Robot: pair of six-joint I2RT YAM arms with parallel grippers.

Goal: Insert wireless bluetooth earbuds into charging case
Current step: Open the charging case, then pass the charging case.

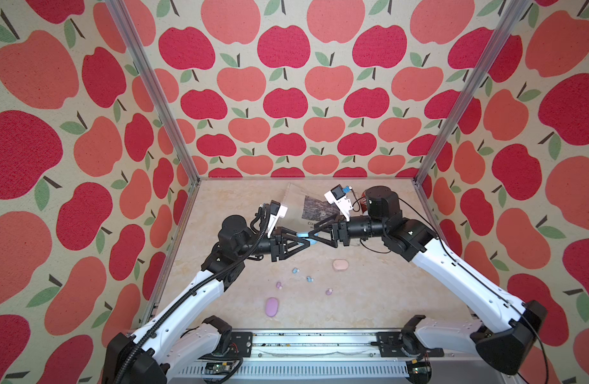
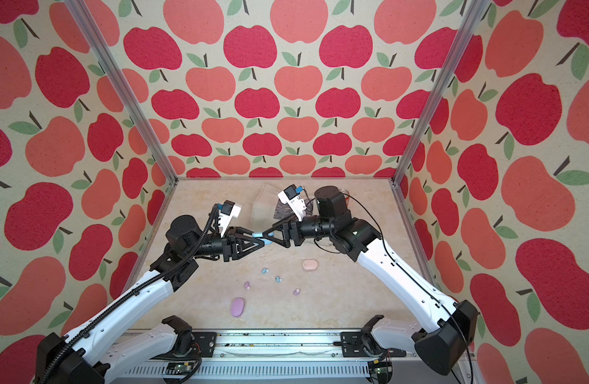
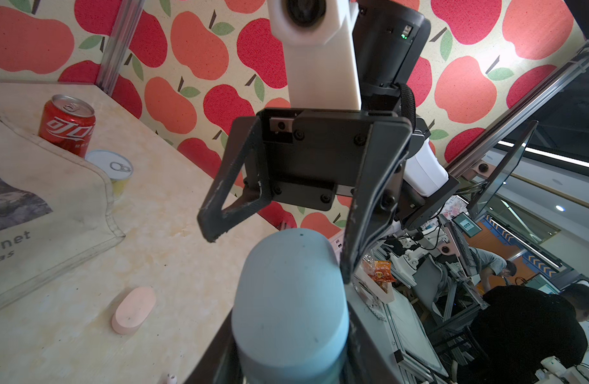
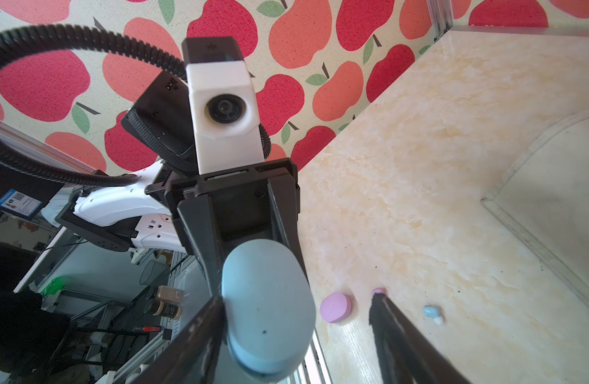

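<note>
A: Who has the blue case [image 1: 303, 235]?
B: The left gripper [image 1: 304, 240] pinches one end, up off the table [image 1: 386, 299]. Its long axis points straight at the right gripper [image 1: 314, 235], whose jaws are spread round the free end, one finger seemingly against it, the other clear.
A: And the earbuds [image 1: 309, 279]?
B: Loose on the table below, toward the robot's base. The lid looks shut, so it likely needs opening first.

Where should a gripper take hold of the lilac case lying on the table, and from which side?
Likely across its narrow middle, from straight above: the lilac case lies flat on the table, an oval with both long sides clear.
</note>
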